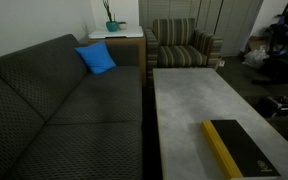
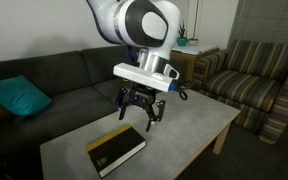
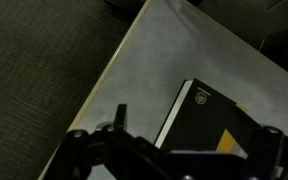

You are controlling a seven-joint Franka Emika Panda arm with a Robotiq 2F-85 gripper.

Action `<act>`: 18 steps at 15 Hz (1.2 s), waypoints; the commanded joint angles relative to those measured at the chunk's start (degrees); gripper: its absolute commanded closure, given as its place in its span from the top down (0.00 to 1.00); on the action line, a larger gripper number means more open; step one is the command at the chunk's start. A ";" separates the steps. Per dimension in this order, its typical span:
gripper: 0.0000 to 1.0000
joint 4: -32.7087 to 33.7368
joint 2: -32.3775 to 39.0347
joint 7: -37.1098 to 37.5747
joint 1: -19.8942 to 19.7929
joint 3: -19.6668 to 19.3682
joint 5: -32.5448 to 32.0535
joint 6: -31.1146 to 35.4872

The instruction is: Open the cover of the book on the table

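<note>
The book (image 1: 240,150) lies shut on the pale grey table (image 1: 194,95), near one end, with its black cover (image 1: 248,146) facing up and the yellow spine (image 1: 220,150) along one long side. In an exterior view my gripper (image 2: 137,118) hangs open above the table, just beyond the book (image 2: 116,150) and not touching it. From the wrist view the book (image 3: 199,115) sits below and ahead of my gripper (image 3: 194,130), whose dark fingers (image 3: 119,118) stand wide apart with nothing between them.
A dark grey sofa (image 1: 54,100) with a blue cushion (image 1: 96,58) runs along one long side of the table. A striped armchair (image 1: 181,45) stands past the far end, beside a small wooden side table with a plant (image 1: 112,24).
</note>
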 commanded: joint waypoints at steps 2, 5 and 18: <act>1.00 0.75 1.51 2.58 -0.09 -1.20 -3.77 0.98; 1.00 4.09 4.88 3.13 -0.15 -1.53 -5.06 -0.45; 1.00 18.46 17.66 -1.70 -0.61 0.55 -5.81 -8.70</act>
